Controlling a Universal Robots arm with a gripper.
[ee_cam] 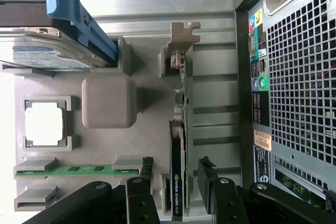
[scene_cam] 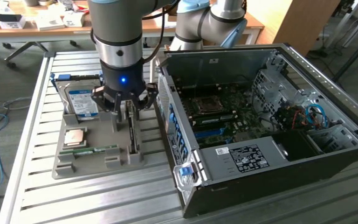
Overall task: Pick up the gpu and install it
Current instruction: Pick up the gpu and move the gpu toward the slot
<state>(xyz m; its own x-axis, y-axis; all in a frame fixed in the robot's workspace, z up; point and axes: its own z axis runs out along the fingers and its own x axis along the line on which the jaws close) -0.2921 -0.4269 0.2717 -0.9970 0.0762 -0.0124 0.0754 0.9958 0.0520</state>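
The gpu [scene_cam: 131,132] stands on its edge in a slot of the grey holder tray [scene_cam: 92,165], its thin green board and black cooler edge running along the slot. Its silver bracket [ee_cam: 184,38] is at the far end, toward the back of the table. My gripper [scene_cam: 124,106] hangs straight above the card's near part. In the wrist view the gpu [ee_cam: 178,145] passes between my gripper [ee_cam: 177,169], whose black fingertips [ee_cam: 148,167] stand on either side with small gaps. The gripper is open and holds nothing.
The open computer case [scene_cam: 260,121] lies just to the exterior view's right of the tray, its perforated rear panel [ee_cam: 299,77] close to the card. A hard drive [scene_cam: 82,100], a CPU [scene_cam: 75,136] and a memory stick [scene_cam: 92,150] sit in the same tray.
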